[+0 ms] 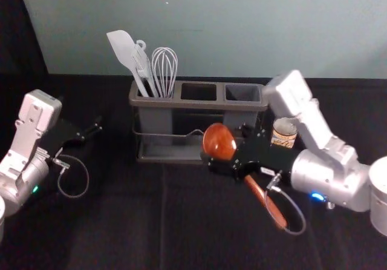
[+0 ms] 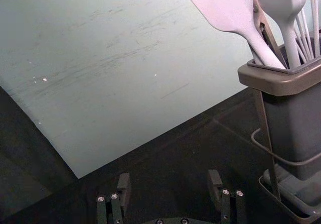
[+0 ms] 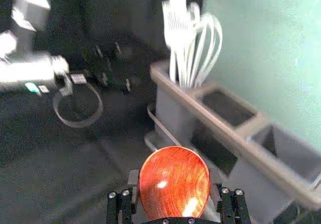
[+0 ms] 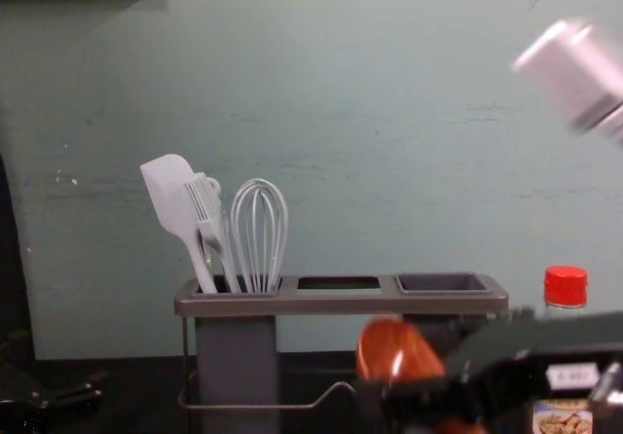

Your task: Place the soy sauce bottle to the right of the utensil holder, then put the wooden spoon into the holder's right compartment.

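In the head view my right gripper (image 1: 227,147) is shut on the wooden spoon (image 1: 219,141) by its bowl, before the right half of the utensil holder (image 1: 199,103); the handle slants down beneath the gripper. The right wrist view has the spoon's bowl (image 3: 174,183) between the fingers of the right gripper (image 3: 174,189). The soy sauce bottle (image 1: 284,133) stands right of the holder, partly behind the right arm; its red cap (image 4: 566,285) shows in the chest view. My left gripper (image 1: 91,132) is parked left of the holder; in its wrist view the left gripper (image 2: 169,186) stands open, empty.
A white spatula (image 4: 173,200), a fork-like utensil (image 4: 209,220) and a whisk (image 4: 259,235) stand in the holder's left compartment. The middle and right compartments hold nothing visible. A pale wall (image 4: 389,113) rises behind the black-covered table (image 1: 121,221).
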